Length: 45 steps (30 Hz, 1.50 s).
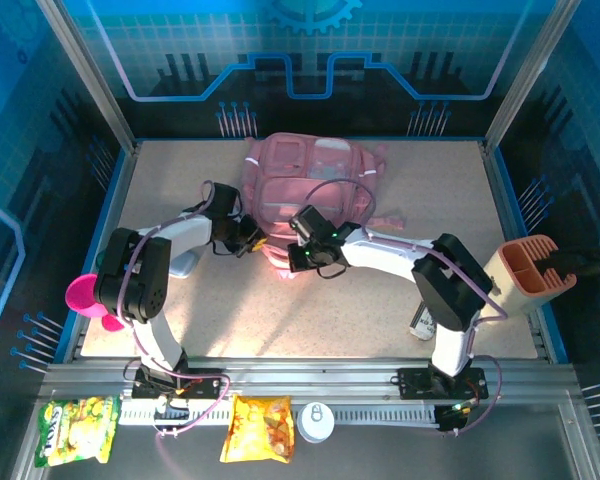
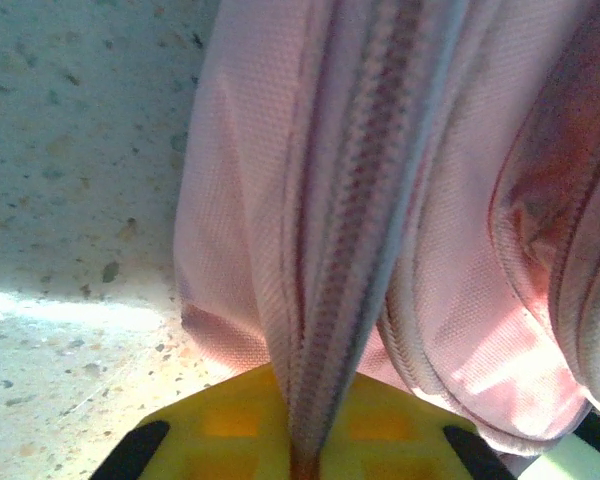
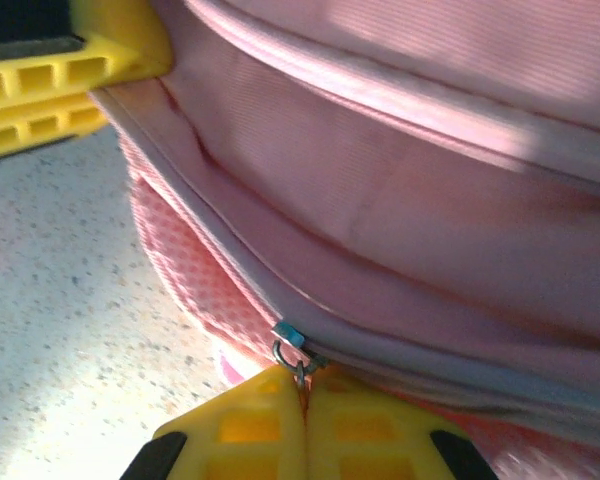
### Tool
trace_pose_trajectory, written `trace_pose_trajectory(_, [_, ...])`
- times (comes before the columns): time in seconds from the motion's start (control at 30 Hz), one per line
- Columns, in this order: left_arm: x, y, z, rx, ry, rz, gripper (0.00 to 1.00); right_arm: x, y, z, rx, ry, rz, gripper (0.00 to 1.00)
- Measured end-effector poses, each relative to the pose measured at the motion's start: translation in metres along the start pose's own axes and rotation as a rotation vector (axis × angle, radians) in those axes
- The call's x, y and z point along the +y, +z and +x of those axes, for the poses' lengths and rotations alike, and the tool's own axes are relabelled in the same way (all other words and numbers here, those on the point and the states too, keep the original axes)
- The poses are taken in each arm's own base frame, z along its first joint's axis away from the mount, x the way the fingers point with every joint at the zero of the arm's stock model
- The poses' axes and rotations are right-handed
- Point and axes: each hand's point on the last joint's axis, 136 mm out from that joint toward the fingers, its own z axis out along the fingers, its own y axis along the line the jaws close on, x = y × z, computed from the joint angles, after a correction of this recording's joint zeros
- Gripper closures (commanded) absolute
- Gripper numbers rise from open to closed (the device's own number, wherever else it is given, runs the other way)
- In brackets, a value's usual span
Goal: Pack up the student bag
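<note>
The student bag (image 1: 310,180) is a big pink backpack lying at the back middle of the table. My left gripper (image 1: 252,240) is at its near left edge. In the left wrist view the yellow fingers (image 2: 230,420) are shut on a fold of the bag's zip seam (image 2: 365,200). My right gripper (image 1: 298,256) is at the bag's near edge, just right of the left one. Its jaws are pressed together on the metal zip pull (image 3: 298,362) of the bag (image 3: 410,200). The left gripper's yellow fingers (image 3: 50,90) show at the top left of the right wrist view.
A pink round thing (image 1: 80,295) sits at the table's left edge, and a tan holder with slots (image 1: 528,272) at the right edge. A small dark object (image 1: 423,320) lies by the right arm. Two snack packets (image 1: 78,430) (image 1: 258,428) and a white lid (image 1: 316,422) lie on the front rail.
</note>
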Motion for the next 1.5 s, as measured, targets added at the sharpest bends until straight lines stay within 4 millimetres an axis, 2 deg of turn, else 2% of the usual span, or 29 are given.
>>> trace_pose_trajectory(0.2, [0.0,0.0,0.001,0.003,0.013,0.0,1.0,-0.049,-0.019,0.003,-0.041,0.029,0.128,1.0])
trace_pose_trajectory(0.43, [-0.003,-0.001,0.002,0.013,0.019,0.0,1.0,-0.083,-0.043,-0.005,-0.097,0.053,0.264,1.0])
trace_pose_trajectory(0.63, [-0.004,-0.004,0.003,0.011,0.028,0.003,1.0,-0.098,-0.058,-0.01,-0.136,0.058,0.345,1.0])
trace_pose_trajectory(0.83, [-0.008,-0.011,0.002,0.002,0.047,0.013,1.0,-0.119,-0.063,-0.019,-0.148,0.083,0.377,1.0])
trace_pose_trajectory(0.97, [-0.008,-0.014,0.0,-0.003,0.058,0.01,1.0,-0.129,-0.061,-0.025,-0.131,0.08,0.338,1.0])
trace_pose_trajectory(1.1, [-0.002,-0.02,-0.012,-0.033,0.058,-0.013,0.83,-0.118,-0.047,-0.023,-0.084,0.015,0.288,1.0])
trace_pose_trajectory(1.17, [0.005,-0.026,-0.021,-0.066,0.051,-0.036,0.71,-0.106,-0.039,-0.022,-0.065,-0.026,0.258,1.0])
trace_pose_trajectory(1.3, [0.017,-0.053,-0.041,-0.165,0.028,-0.083,0.53,-0.072,-0.024,-0.019,-0.047,-0.103,0.185,1.0])
trace_pose_trajectory(1.5, [0.017,-0.089,-0.045,-0.278,0.018,-0.121,0.45,-0.012,-0.004,-0.02,-0.045,-0.184,0.054,1.0])
